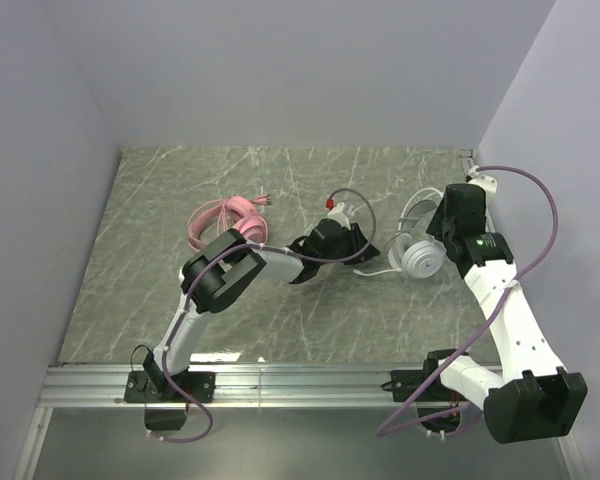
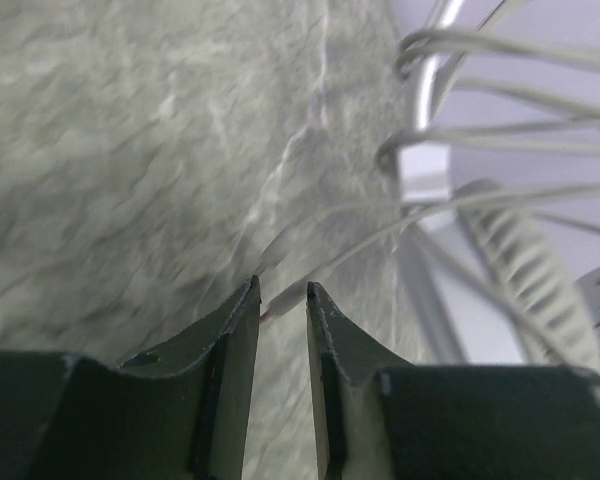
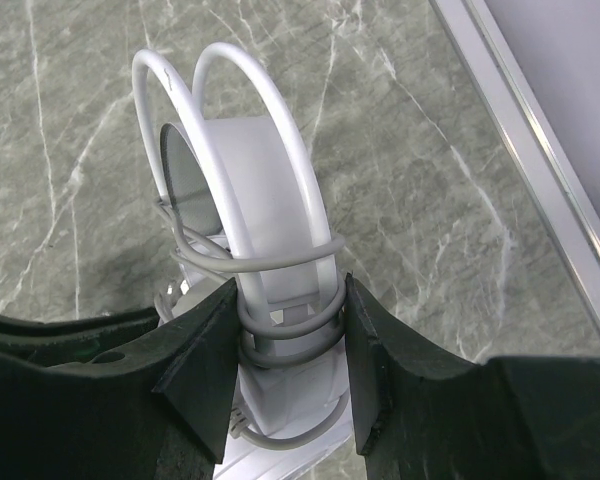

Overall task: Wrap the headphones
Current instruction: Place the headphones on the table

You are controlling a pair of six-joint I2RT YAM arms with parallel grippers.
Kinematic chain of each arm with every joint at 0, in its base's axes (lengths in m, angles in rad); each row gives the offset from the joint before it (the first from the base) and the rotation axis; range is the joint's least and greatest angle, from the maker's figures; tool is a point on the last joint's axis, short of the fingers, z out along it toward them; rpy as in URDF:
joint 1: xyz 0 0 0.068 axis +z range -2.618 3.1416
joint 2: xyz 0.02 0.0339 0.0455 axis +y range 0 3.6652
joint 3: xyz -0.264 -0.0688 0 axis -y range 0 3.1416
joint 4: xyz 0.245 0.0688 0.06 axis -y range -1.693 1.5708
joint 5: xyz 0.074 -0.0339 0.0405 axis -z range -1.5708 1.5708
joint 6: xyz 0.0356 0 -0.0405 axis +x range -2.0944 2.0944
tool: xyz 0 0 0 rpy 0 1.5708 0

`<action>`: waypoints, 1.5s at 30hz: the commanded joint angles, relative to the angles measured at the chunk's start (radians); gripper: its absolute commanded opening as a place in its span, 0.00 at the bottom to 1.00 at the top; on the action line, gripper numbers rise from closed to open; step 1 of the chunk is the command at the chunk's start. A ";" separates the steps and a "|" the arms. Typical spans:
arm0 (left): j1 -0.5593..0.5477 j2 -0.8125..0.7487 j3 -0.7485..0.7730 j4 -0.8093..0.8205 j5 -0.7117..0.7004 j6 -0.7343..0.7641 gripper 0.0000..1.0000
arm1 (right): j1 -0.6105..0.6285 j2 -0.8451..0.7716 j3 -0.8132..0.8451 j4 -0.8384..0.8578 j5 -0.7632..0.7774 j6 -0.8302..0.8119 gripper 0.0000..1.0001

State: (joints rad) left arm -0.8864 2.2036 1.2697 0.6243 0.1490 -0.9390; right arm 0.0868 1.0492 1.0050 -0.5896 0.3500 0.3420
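The white headphones (image 1: 421,258) lie at the right of the marble table, the grey cable coiled several times round the headband (image 3: 280,262). My right gripper (image 1: 442,222) is shut on that wrapped headband (image 3: 250,170), with a jaw against each side (image 3: 288,290). My left gripper (image 1: 358,250) is just left of the white headset, low over the table. Its jaws stand a narrow gap apart (image 2: 282,290), and the loose cable end (image 2: 280,258) lies at their tips, not pinched. The pink headphones (image 1: 225,215) lie apart at the back left.
Grey walls close the table on the left, back and right. A metal rail (image 3: 540,170) runs along the right edge and another along the front (image 1: 280,380). Loose white cable loops (image 2: 500,130) hang by the earcup (image 2: 520,250).
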 commanded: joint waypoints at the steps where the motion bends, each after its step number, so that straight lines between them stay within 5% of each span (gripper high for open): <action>1: -0.011 0.028 0.079 0.043 -0.025 -0.035 0.31 | -0.007 -0.002 0.021 0.082 0.010 -0.009 0.18; 18: -0.043 0.179 0.260 -0.092 -0.048 -0.110 0.26 | 0.036 0.055 0.044 0.063 0.059 0.011 0.15; 45: -0.059 0.179 0.166 -0.058 -0.098 -0.129 0.27 | 0.232 0.288 0.234 -0.099 0.326 0.061 0.10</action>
State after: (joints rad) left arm -0.9340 2.3871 1.4750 0.5678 0.0723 -1.0657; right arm 0.3092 1.3197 1.1725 -0.6849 0.5999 0.3851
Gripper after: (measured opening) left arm 0.266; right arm 0.484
